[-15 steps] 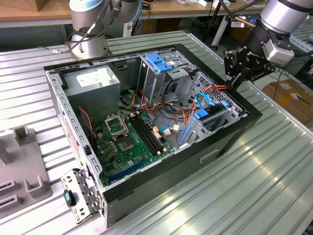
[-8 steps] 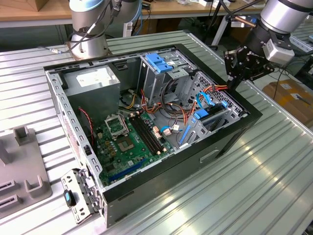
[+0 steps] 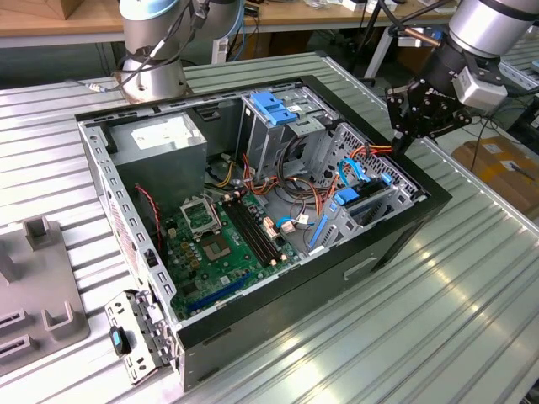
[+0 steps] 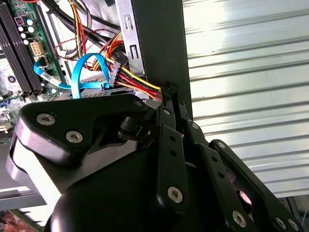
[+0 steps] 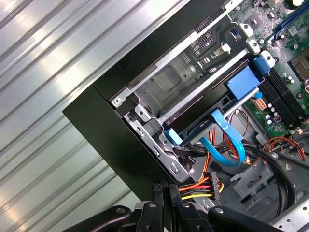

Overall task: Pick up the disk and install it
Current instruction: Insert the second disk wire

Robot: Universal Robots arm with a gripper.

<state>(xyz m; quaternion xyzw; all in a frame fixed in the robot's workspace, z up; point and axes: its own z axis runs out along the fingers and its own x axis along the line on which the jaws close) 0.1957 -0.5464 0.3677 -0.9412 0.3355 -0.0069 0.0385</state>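
**Q:** Any labels readable? Where's your gripper?

**Me:** Can't read any print. My gripper (image 4: 169, 91) has its fingers closed on the red-yellow cable bundle. The tips sit right at the black case rim (image 5: 104, 104), arm angled down. There's open ribbed table (image 4: 241, 72) outside that edge. Past the cables, the disk (image 3: 368, 200) looks slotted in the bay's blue carrier (image 5: 241, 82), though I can't tell for sure. The motherboard (image 3: 223, 236) is farther in.
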